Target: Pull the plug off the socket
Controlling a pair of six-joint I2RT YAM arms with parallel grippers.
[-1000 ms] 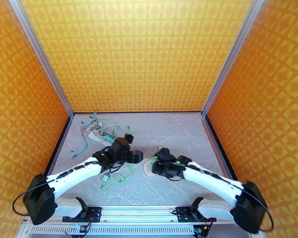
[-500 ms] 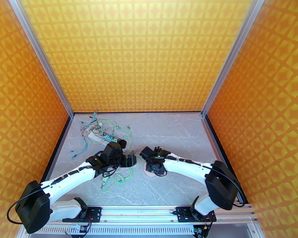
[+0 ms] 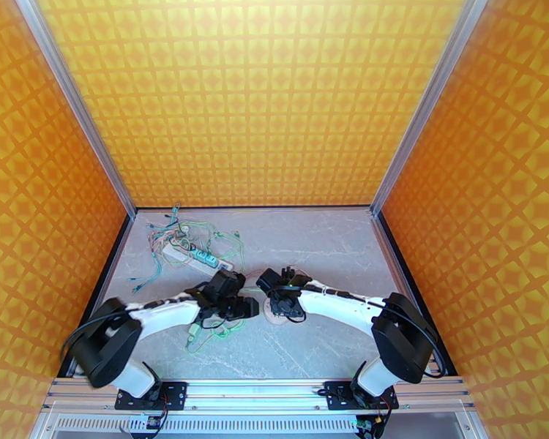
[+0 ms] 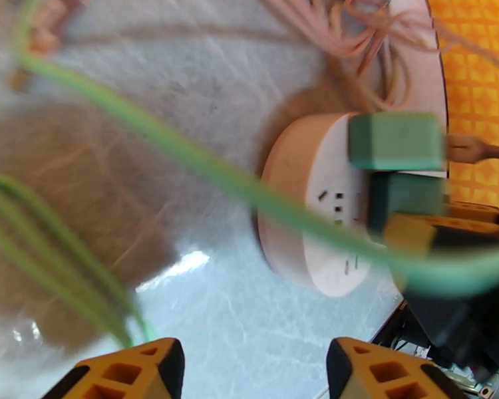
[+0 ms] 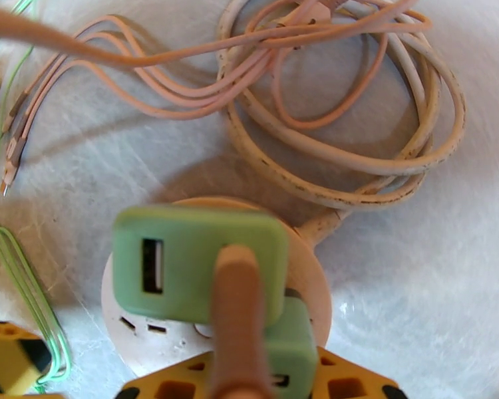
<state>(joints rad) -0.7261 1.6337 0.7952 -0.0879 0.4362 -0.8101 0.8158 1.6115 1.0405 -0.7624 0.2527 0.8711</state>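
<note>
Green plastic is what I am after: two plugs stand in a round white socket, and the coming move turns on which of my jaws already sits at them.

From above, the socket (image 3: 275,323) lies on the grey table (image 3: 333,250), toward its near edge and largely under my right gripper (image 3: 280,305). My left gripper (image 3: 248,307) is just beside it, with the socket at its 3 o'clock.

Through my left wrist, my left fingertips (image 4: 140,370) are spread wide with nothing between them. The socket sits at their 1 o'clock, apart from them, and a green cable (image 4: 203,174) runs slantwise across the space between. The larger plug (image 4: 396,141) and the smaller plug (image 4: 406,197) both stand straight off the socket's face (their long axes point to 3 o'clock in this tilted view).

Through my right wrist, the larger plug, with a pink lead (image 5: 233,307) leaving its top, is at 12 o'clock. The smaller plug sits lower, between my right fingertips (image 5: 352,387). These jaws are drawn narrow around it, but I cannot tell whether the pads press on it.

I judge my right arm the nearer by far. The pull should run along the plug's own axis, straight away from the socket's face, while my left jaws are free to steady the socket.
</note>
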